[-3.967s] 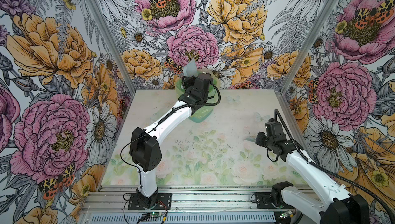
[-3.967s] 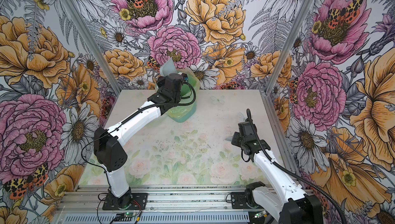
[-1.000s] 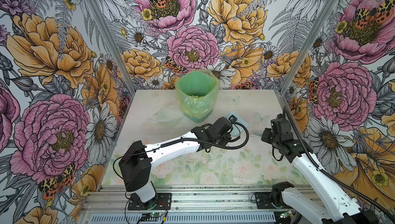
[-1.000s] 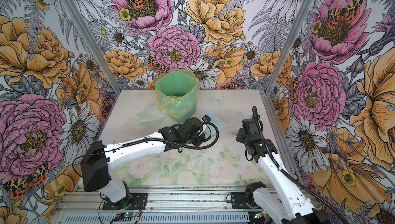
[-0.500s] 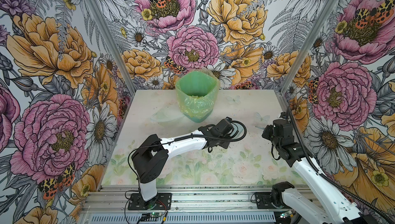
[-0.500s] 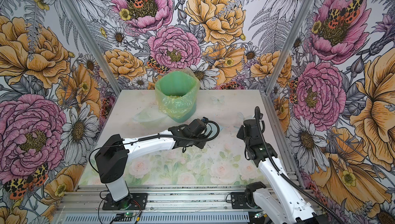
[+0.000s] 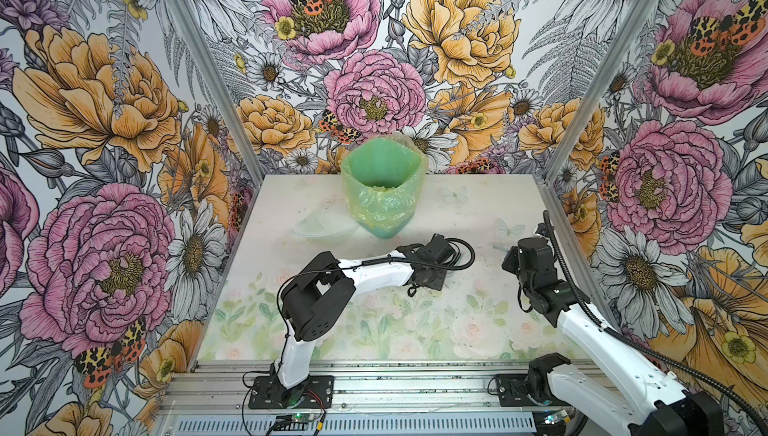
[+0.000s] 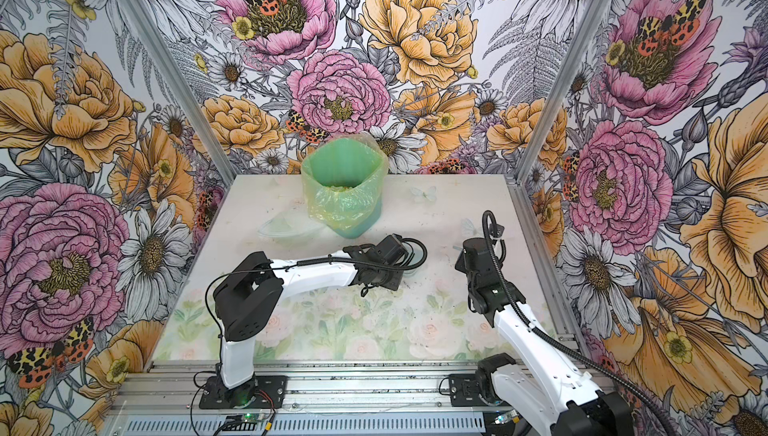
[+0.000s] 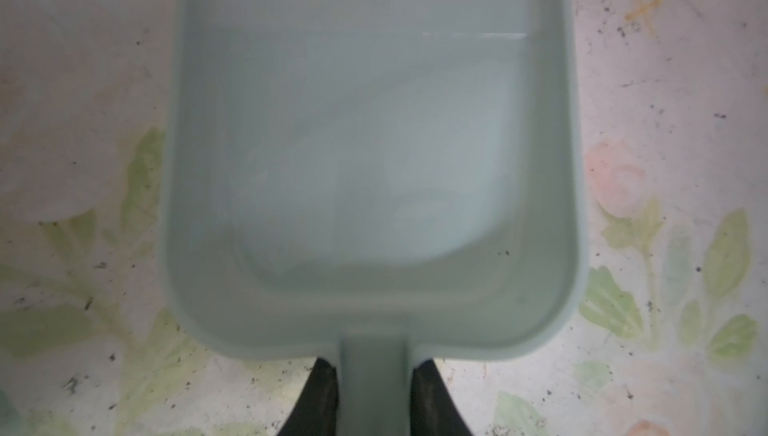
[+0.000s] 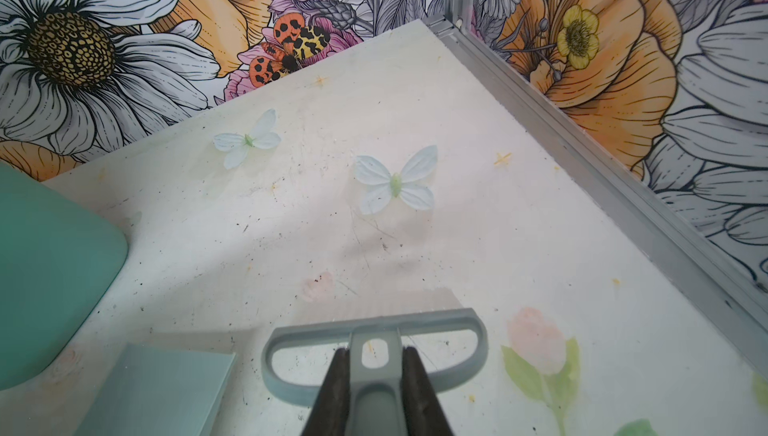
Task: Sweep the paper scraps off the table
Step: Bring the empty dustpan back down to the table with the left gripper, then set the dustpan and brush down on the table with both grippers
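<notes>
No paper scraps show on the table (image 7: 374, 321); only dark specks lie on it. In the left wrist view my left gripper (image 9: 376, 367) is shut on the handle of the grey-blue dustpan (image 9: 374, 163), which is empty and sits low over the table. In both top views that gripper (image 7: 436, 280) is right of centre, in front of the bin. My right gripper (image 10: 374, 355) is shut on the handle of the grey-blue brush (image 10: 374, 330), whose bristles point at the table. It hangs near the right wall (image 7: 510, 257), a short way right of the dustpan (image 10: 158, 388).
The green bag-lined bin (image 7: 384, 188) stands at the back middle, with small lumps at its bottom. A clear plastic piece (image 7: 320, 228) lies left of it. The aluminium frame (image 10: 582, 155) and flowered walls close in the right and back edges.
Four seconds ago the left gripper held the dustpan over the bin; it has since come forward and down to the table. Over the last second the right gripper shifted slightly to the left.
</notes>
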Controlling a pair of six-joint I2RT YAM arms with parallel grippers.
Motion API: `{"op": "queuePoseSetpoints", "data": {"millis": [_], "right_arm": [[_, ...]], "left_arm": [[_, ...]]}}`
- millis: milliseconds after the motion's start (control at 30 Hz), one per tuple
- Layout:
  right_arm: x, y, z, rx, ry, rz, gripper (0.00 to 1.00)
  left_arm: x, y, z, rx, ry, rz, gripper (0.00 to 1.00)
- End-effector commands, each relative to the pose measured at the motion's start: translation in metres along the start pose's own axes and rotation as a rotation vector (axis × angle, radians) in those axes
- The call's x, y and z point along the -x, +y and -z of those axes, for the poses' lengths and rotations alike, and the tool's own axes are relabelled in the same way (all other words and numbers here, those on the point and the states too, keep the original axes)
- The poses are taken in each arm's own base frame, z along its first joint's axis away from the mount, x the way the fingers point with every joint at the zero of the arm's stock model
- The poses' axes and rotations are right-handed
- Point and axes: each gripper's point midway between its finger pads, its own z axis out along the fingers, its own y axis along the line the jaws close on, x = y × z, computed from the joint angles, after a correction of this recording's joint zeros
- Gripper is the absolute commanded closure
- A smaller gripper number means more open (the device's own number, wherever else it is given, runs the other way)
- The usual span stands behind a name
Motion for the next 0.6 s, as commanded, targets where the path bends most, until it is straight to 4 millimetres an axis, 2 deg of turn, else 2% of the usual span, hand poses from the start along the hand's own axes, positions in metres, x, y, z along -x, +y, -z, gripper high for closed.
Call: {"op": "queuePoseSetpoints", "data": {"millis": [0, 300, 567], "right_arm": [[0.005, 0.003, -0.005, -0.015, -0.052, -0.027, 1.0], [-0.01, 0.017, -0.023, -0.01, -0.024, -0.002, 1.0], [-0.012, 0.022, -0.032, -0.006, -0.034, 0.009, 1.0]], "left_arm": [[0.016, 0.004, 0.003, 0.013, -0.037, 0.047, 0.8], [0.015, 0.021, -0.004, 0.054, -0.031, 0.081, 0.79], [0.017, 0.035, -0.008, 0.086, -0.034, 0.099, 0.78]]}}
